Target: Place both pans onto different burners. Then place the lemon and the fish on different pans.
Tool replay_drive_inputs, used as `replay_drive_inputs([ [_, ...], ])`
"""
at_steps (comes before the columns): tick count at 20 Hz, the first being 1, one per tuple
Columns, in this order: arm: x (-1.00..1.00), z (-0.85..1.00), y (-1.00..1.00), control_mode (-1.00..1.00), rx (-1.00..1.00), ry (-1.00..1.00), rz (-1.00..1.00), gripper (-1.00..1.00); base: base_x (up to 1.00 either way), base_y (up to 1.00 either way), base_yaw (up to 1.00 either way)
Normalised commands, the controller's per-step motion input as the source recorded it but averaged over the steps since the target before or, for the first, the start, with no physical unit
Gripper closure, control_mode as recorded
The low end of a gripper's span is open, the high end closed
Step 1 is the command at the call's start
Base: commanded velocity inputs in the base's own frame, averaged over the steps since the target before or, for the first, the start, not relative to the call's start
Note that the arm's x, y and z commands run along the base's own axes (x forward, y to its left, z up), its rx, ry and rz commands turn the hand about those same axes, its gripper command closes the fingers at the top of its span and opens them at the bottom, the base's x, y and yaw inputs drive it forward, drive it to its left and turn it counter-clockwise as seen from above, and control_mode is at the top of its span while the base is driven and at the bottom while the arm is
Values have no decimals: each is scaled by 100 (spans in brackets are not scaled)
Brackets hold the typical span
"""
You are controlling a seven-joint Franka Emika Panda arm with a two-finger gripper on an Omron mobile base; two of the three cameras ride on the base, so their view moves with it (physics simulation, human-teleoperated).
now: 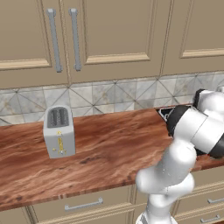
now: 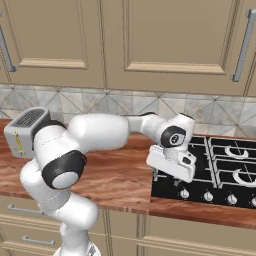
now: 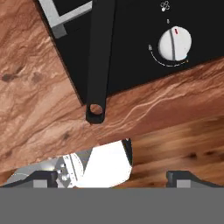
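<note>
Progress, as you can judge it: pan handle [image 3: 99, 57] lies across the hob [image 3: 140, 48] edge, its looped end over the counter [image 3: 39, 109]; gripper [image 3: 113, 177] hovers above it, jaws wide apart, holding nothing; lemon and fish remain for you.

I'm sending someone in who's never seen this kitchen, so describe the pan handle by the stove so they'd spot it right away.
Find the black stove set into the wooden counter. At its near left corner, beside a white knob, a long thin black pan handle reaches out over the stove's edge onto the wood. Unlike the round knob, it's a straight bar ending in a small hanging hole.
</note>
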Motion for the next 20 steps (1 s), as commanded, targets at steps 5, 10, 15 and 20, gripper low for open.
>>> replay_drive_inputs([
  [5, -57, 43, 47, -100, 0, -19, 9, -100, 0, 0, 0],
  [10, -61, 74, 38, -100, 0, -19, 7, -100, 0, 0, 0],
  [15, -61, 93, 36, -100, 0, -19, 3, -100, 0, 0, 0],
  [20, -61, 60, 64, -100, -9, -23, 2, -100, 0, 0, 0],
])
